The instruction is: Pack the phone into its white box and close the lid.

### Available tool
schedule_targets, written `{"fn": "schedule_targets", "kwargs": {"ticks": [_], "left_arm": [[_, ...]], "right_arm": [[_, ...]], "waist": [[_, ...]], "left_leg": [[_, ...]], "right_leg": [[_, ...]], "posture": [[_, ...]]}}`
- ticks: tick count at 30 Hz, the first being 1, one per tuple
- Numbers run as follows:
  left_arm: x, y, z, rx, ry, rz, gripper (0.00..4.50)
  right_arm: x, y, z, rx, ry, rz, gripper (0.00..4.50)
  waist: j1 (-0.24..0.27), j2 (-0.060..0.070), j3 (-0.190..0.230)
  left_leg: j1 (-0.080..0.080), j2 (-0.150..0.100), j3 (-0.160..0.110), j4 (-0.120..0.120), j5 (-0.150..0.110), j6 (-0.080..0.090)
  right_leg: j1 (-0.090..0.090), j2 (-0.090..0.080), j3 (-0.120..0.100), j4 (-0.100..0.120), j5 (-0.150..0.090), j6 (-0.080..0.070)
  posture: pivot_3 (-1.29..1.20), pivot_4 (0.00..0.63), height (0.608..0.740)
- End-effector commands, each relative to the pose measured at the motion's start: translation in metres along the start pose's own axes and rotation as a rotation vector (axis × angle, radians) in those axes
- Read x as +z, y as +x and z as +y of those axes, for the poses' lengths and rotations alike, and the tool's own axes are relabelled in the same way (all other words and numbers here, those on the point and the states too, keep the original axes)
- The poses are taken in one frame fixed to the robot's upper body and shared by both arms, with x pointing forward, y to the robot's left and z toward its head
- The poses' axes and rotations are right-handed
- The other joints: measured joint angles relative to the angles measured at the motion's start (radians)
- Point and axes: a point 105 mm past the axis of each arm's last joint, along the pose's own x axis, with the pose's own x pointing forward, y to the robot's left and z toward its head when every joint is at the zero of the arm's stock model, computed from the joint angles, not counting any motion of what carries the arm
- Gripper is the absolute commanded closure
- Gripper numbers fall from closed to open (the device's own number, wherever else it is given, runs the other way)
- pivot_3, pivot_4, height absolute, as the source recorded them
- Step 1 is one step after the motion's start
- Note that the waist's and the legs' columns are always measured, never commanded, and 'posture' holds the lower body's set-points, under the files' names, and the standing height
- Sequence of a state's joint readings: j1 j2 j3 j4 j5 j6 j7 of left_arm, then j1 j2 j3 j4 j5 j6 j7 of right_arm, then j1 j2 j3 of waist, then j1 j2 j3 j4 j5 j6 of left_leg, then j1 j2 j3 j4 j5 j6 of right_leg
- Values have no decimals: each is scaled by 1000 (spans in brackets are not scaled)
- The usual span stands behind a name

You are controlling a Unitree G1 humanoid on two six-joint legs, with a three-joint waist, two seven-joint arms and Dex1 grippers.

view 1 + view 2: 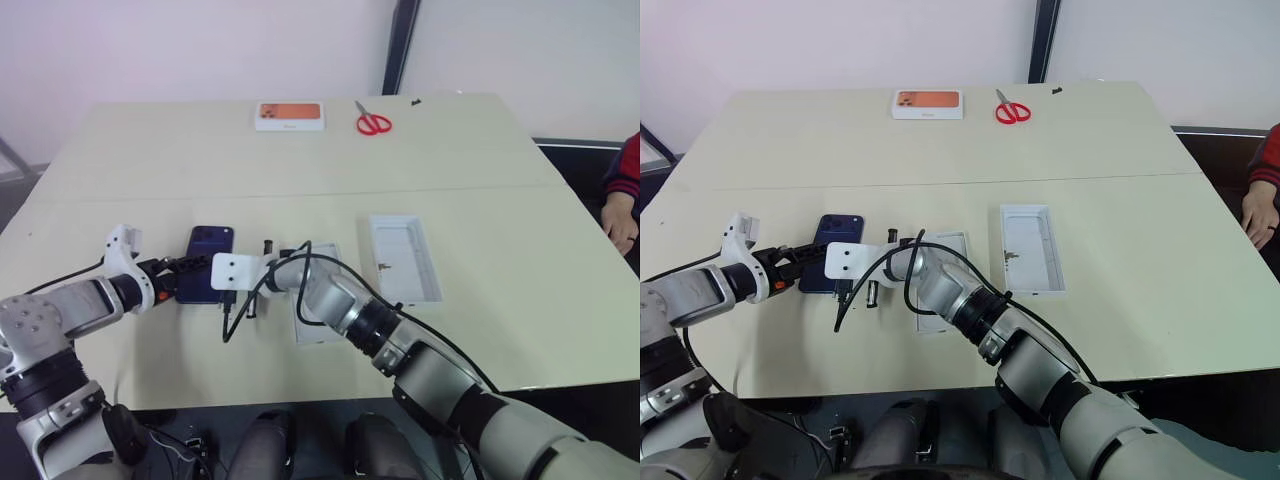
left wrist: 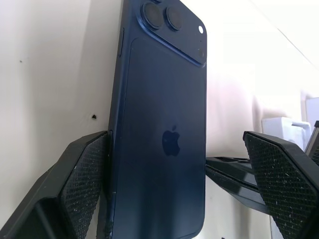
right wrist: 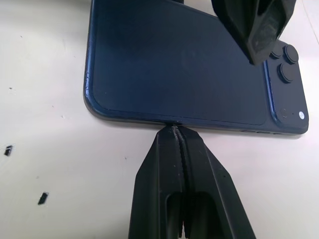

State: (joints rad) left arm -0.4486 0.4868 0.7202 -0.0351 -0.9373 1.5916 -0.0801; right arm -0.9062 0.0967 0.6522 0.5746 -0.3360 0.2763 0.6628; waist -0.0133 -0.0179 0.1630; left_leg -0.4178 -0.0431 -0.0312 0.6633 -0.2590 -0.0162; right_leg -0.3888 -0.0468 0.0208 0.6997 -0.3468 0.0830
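navy phone [image 2: 162, 124], apple logo [image 2: 171, 141] on back

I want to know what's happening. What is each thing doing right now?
phone: flat on the table, back up, not boxed.
white box: open, empty.
lid: off, inside up.
left gripper: open, straddling the phone.
right gripper: shut, tips against the phone's edge.
scissors: closed.

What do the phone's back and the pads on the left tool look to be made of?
The phone: its back looks like smooth, satin glass or coated metal in dark navy; it shows soft reflections and a faint logo. Which one is unclear. The left tool's pads: likely black rubber or moulded plastic, matte, with a fine knurled grip pattern.
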Motion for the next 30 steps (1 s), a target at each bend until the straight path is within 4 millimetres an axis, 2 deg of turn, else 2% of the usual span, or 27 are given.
{"fn": "schedule_targets", "kwargs": {"ticks": [1,10,19,26,29,30], "left_arm": [[-5,9,-21,-111,6,48,0],[7,9,-27,-182,-60,20,0],[21,5,-13,-61,-45,-28,0],[29,5,-12,-59,-64,-56,0],[29,4,-11,-69,-84,-65,872],[29,5,-12,-74,-93,-66,1372]], "right_arm": [[15,0,2,-1,-22,-50,4434],[11,-1,1,-5,-23,-44,4434],[7,-5,-1,-10,-29,-34,4434],[7,-6,1,-9,-34,-33,4434],[6,-7,1,-10,-34,-33,4500],[6,-7,1,-11,-33,-32,4500]], "waist": [[1,0,0],[-9,-1,0],[-9,-1,0],[-9,-1,0],[-8,-1,0],[-7,-1,0]], "left_leg": [[0,0,0,0,0,0],[0,0,0,-1,0,0],[0,0,0,-1,0,0],[0,0,0,-2,0,-1],[-1,0,0,-2,0,-1],[-1,0,0,-2,0,-1]], "right_leg": [[0,0,0,0,0,0],[-1,0,0,0,0,0],[-1,0,0,0,0,0],[-2,0,0,0,0,0],[-2,0,0,0,0,0],[-2,0,0,0,0,0]], "posture": [[0,150,740],[0,150,740],[0,150,740],[0,150,740],[0,150,740],[0,150,740]]}}
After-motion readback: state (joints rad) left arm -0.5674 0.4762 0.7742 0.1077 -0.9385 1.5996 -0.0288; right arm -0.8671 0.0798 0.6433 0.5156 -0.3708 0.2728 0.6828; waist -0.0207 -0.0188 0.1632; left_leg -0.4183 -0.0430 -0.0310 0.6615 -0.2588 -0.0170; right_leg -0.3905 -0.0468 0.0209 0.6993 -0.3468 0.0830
